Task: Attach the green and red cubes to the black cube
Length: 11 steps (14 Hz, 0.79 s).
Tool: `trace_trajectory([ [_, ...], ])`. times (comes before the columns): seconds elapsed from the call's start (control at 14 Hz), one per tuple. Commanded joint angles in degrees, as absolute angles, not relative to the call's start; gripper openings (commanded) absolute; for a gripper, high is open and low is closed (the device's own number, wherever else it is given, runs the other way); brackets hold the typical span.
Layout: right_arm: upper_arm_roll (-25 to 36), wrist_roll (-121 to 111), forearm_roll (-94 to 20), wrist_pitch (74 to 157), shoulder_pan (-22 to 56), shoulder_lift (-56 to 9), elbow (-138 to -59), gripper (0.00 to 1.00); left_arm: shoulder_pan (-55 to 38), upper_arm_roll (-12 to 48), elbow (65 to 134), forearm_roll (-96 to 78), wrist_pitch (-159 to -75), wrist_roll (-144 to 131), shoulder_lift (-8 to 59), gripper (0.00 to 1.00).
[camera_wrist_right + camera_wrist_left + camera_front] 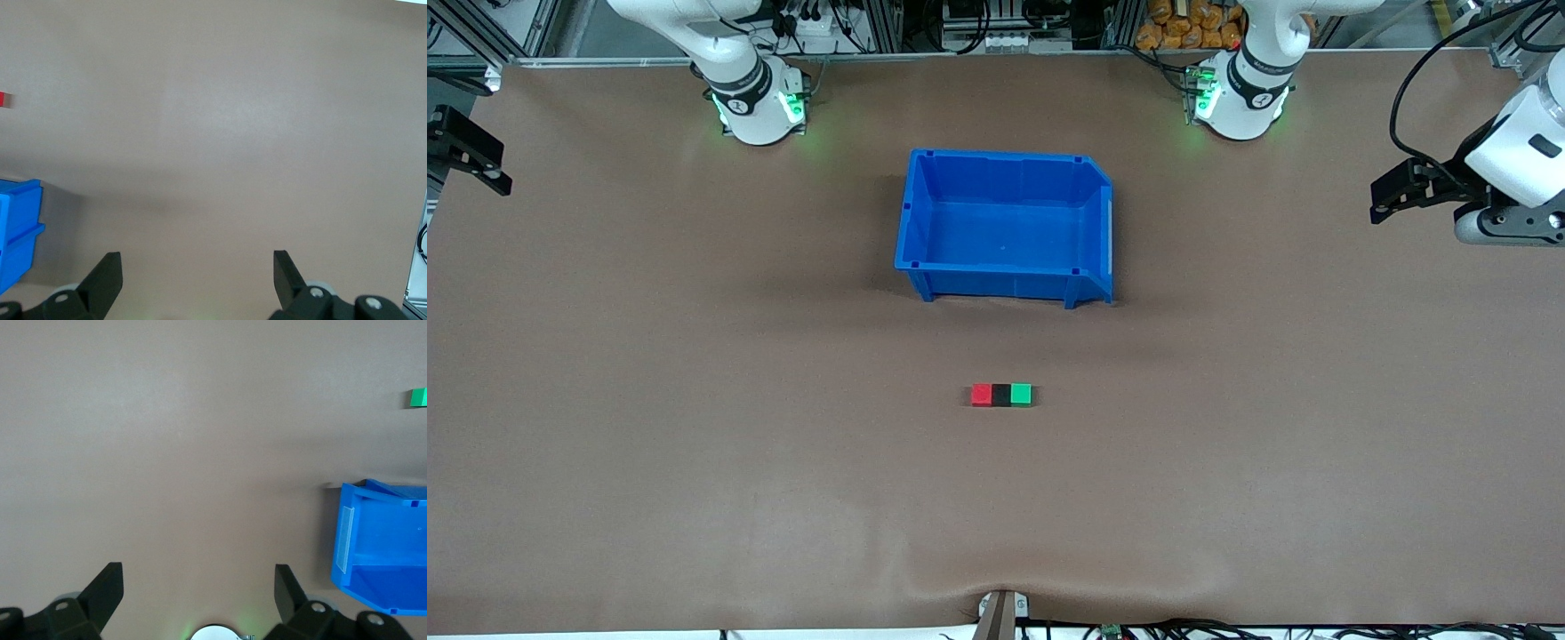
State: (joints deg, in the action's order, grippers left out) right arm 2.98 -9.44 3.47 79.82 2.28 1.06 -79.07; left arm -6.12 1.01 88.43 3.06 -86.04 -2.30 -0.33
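Note:
A red cube (982,395), a black cube (1001,395) and a green cube (1021,394) lie touching in a row on the brown table, the black one in the middle, nearer to the front camera than the blue bin. The green cube also shows in the left wrist view (418,397), and a sliver of the red cube in the right wrist view (3,99). My left gripper (1380,203) is open and empty over the left arm's end of the table (198,583). My right gripper (480,164) is open and empty over the right arm's end (197,267).
An empty blue bin (996,283) stands mid-table between the arm bases and the cubes; it also shows in the left wrist view (383,495) and the right wrist view (20,200). A small mount (1002,609) sits at the table's front edge.

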Motion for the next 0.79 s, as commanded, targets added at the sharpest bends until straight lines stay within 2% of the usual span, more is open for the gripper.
trace_trajectory([
  [0.0, 2.81, -9.23, 2.29, 79.19, 1.15, 0.35, -78.31, 1.00, -5.80, 1.23, 87.63, 4.04, -86.04, -2.99, -0.35, 1.00],
  [0.71, 2.81, -9.32, 2.20, 79.72, 1.05, 0.09, -78.93, 1.00, -5.80, 0.88, 87.63, 3.69, -86.04, -2.90, -0.53, 1.00],
])
